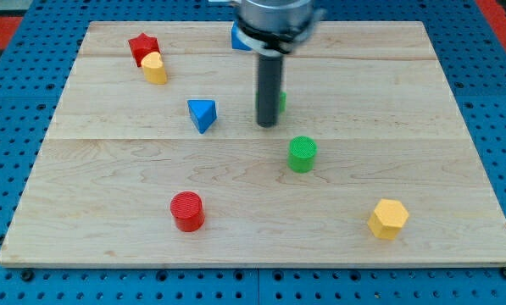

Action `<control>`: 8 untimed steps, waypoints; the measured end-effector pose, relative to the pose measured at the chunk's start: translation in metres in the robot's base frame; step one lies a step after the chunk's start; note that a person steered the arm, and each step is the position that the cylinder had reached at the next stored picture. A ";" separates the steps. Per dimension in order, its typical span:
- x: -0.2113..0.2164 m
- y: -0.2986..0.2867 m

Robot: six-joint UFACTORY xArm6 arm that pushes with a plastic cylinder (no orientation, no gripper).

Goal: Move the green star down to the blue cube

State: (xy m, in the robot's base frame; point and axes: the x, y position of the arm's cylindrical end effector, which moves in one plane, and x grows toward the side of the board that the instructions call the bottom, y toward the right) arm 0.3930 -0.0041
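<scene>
Camera view is showing our tip pressing beside the green star, which is mostly hiding behind our rod. We carry no gripper. From that star, the blue cube is sitting toward the view's top-left, the green cylinder just below.

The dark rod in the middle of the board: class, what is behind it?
A sliver of green shows at the rod's right edge, beside my tip. It may be the green star, but the rod covers its shape. A blue block peeks out higher up.
</scene>
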 end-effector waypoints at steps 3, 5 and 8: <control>0.001 -0.042; -0.035 0.004; -0.032 0.078</control>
State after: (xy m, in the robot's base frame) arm 0.3610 0.0737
